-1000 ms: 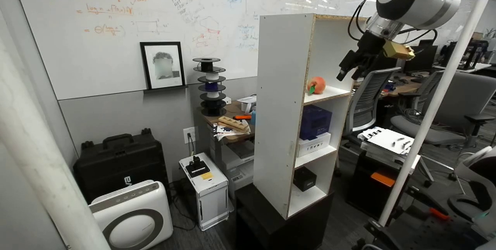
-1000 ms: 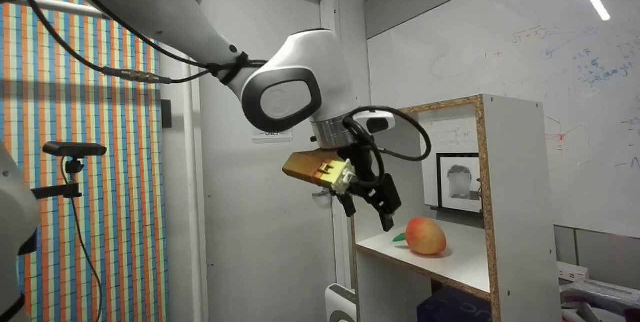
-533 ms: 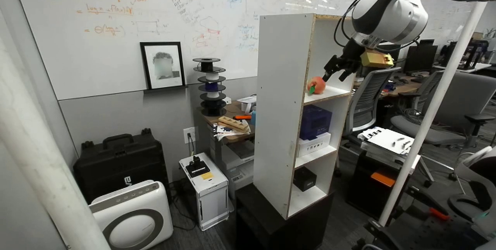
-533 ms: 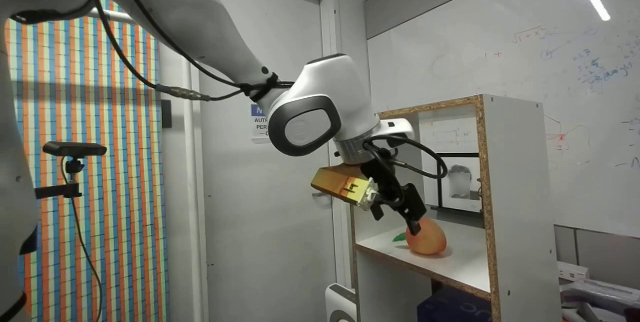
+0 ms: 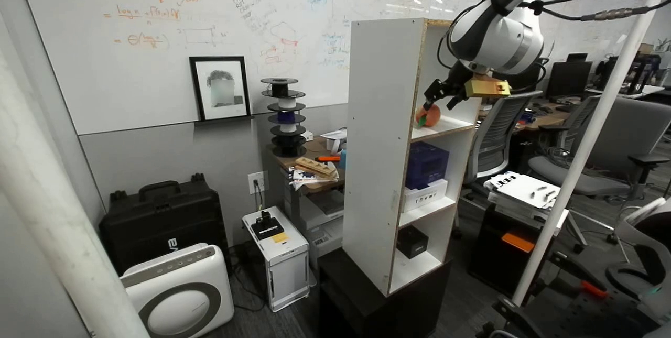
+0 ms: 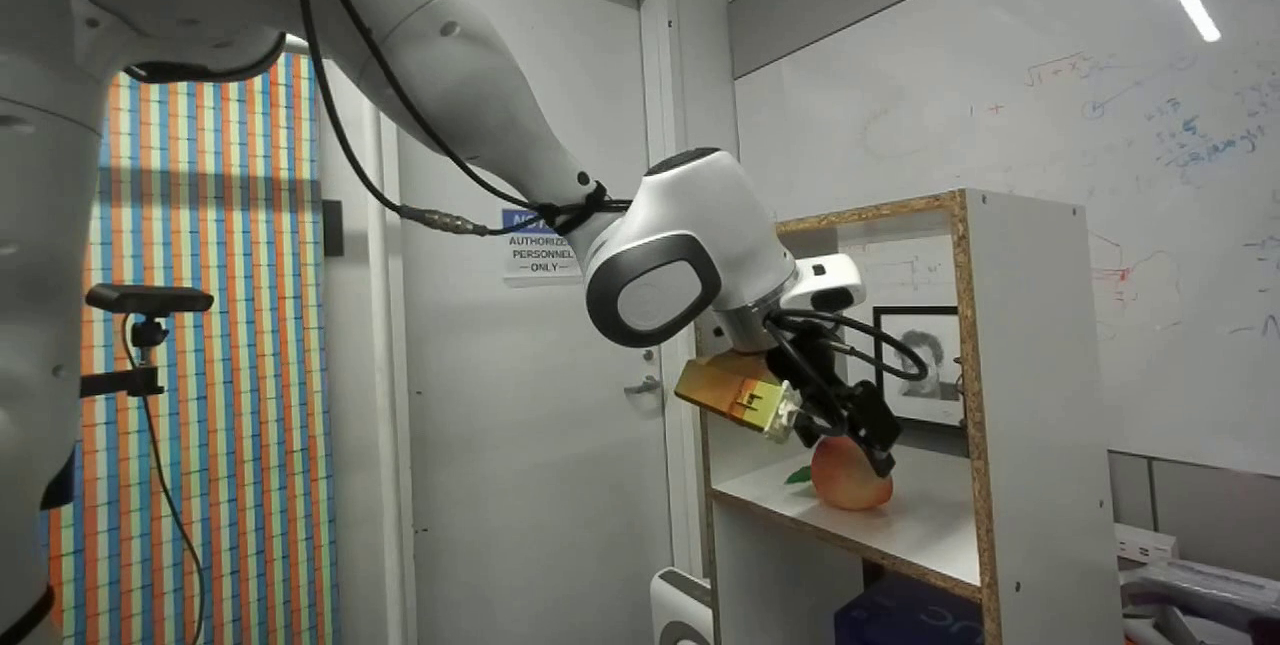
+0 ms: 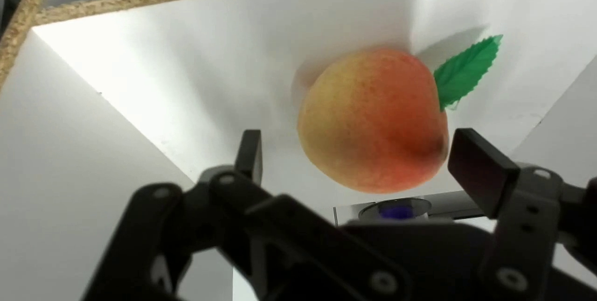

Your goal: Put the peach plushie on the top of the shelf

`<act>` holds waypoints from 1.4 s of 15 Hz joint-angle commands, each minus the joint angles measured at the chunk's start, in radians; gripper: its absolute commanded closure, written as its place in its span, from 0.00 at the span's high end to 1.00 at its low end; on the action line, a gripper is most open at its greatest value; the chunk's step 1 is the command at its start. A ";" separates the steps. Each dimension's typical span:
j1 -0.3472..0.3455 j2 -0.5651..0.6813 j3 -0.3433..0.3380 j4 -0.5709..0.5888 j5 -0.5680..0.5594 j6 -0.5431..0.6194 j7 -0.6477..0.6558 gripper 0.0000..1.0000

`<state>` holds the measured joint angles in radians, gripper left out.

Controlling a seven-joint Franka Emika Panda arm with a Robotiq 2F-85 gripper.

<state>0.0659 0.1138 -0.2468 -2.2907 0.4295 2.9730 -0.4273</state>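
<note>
One big whiteboard (image 5: 293, 34), scribbled with formulas and notes, spreads across the wall (image 5: 157, 154). In front of it stands the tall white shelf (image 5: 382, 133), upright on a dark base (image 5: 346, 280), its raw wood edges framing three compartments one above another. The robot arm (image 6: 470, 85) slants down toward the shelf's front in both exterior views. Well apart from the shelf, by the wall, there is a black case (image 5: 162, 212), with a white machine (image 5: 181, 296) just before it. In the middle compartment a blue box (image 5: 427, 164) rests on a white box (image 5: 425, 195); the bottom compartment holds a small black box (image 5: 412, 242).

At the top compartment is the black gripper (image 7: 360, 154), tilted and released — its jaws stand wide apart. The peach (image 7: 373, 119), yellow on one flank and red-orange on the other, rests on the floor of that top compartment, apart from both side walls. In the wrist view it shows between the two fingers (image 7: 482, 170) — the one on the red side very close to its edge, though I cannot tell whether they touch. A green leaf (image 7: 468, 72) sticks out from its redder side, with a shadow on the white surface beside it.
</note>
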 commanded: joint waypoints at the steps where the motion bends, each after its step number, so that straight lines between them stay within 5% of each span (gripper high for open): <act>1: 0.001 0.067 0.019 0.067 0.044 0.049 0.011 1.00; 6: 0.002 0.109 0.017 0.087 0.026 0.073 0.024 1.00; 7: 0.003 0.111 0.014 0.087 0.023 0.074 0.026 0.75; 11: 0.027 0.071 -0.036 0.065 -0.037 0.003 0.074 0.53; 12: -0.065 0.044 0.040 0.047 -0.151 -0.011 0.161 0.53; 16: -0.112 -0.091 0.032 0.006 -0.322 -0.185 0.280 0.53; 21: -0.124 -0.318 0.035 -0.023 -0.372 -0.537 0.259 0.53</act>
<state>-0.0618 -0.0371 -0.2175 -2.2648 0.1001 2.6258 -0.1677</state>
